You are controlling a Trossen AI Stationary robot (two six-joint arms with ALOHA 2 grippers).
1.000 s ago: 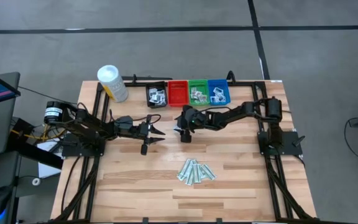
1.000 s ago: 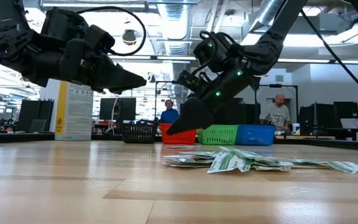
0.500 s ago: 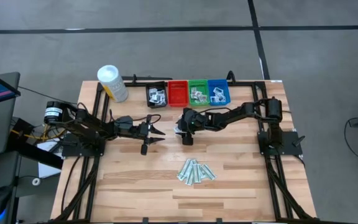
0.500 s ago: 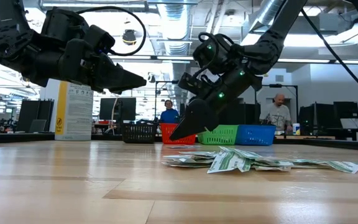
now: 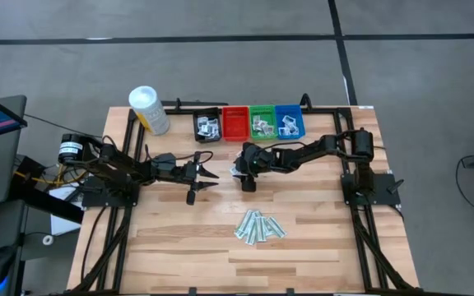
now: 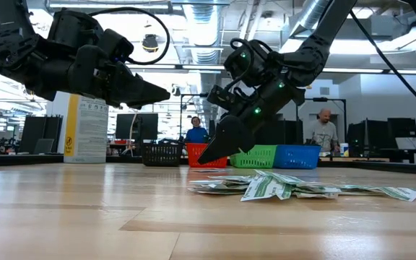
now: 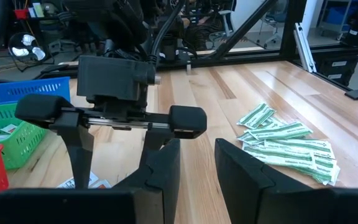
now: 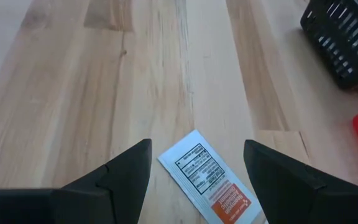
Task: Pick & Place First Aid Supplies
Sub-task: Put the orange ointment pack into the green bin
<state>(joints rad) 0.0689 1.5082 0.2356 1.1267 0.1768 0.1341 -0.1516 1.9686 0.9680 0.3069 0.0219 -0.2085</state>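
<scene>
The table is pale wood planks inside a black frame, with both arms reaching toward its middle. At its far left corner stands a white canister with a yellow label. Along the far edge sit four small bins in a row: black, red, green and blue. White packets lie in the black, green and blue ones; whether the red one has anything in it I cannot tell.

The left gripper hangs above the boards left of centre, pointing toward the other arm; its fingers stand a little apart with nothing between them. The right gripper points down at the table just in front of the red bin, its fingers spread wide and holding nothing. Between those fingers, flat on the wood, lies one white packet with dark print and an orange-red corner.

The pile of green strips lies nearer the front edge, well apart from both grippers, the strips overlapping in a loose fan. Nothing stands between the right gripper and the packet below it.

Beyond the table, in the low view, a person shows behind the red bin and another at the right.
</scene>
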